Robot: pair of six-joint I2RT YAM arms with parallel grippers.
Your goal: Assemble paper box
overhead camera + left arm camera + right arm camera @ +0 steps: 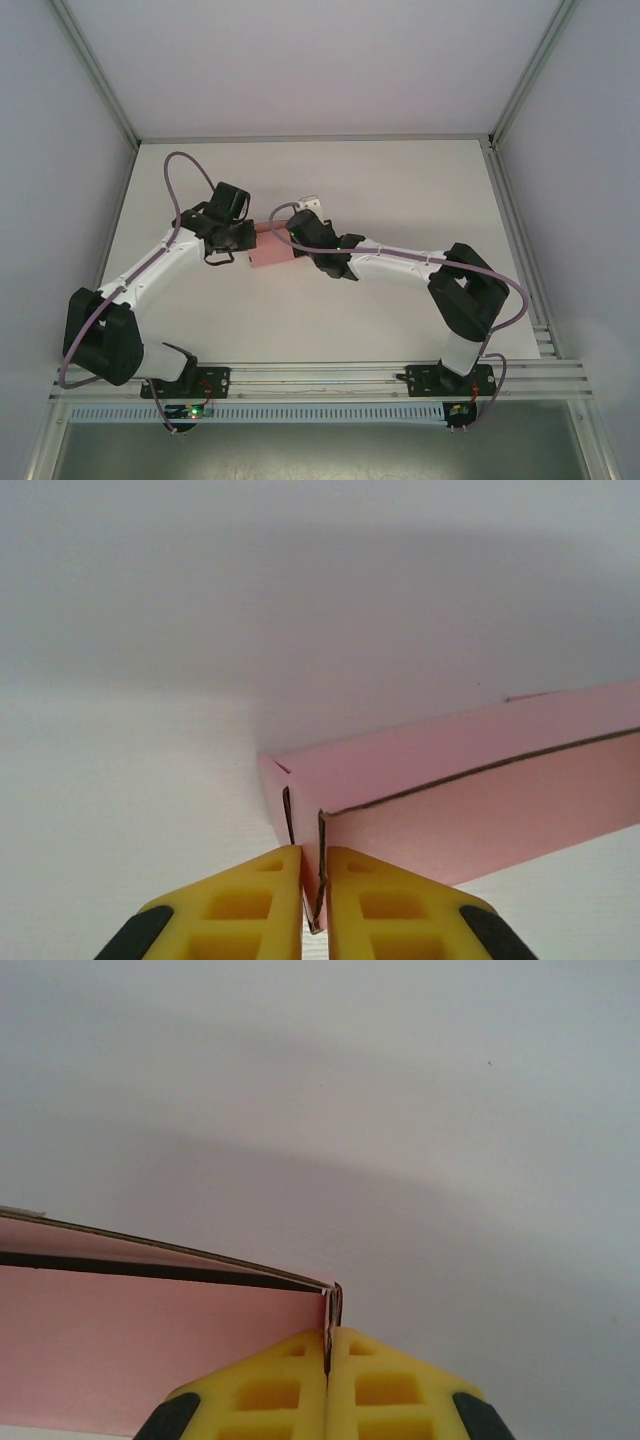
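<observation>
From above, the pink paper box (268, 257) sits mid-table (400, 200) between the arms; the left wrist view shows the left gripper (313, 900) pinching its corner edge, and the right wrist view shows the right gripper (327, 1355) clamped on the opposite end.

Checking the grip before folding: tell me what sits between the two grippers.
The paper box spans the gap in the top view; wrist views show left gripper and right gripper each shut on a card edge.
</observation>
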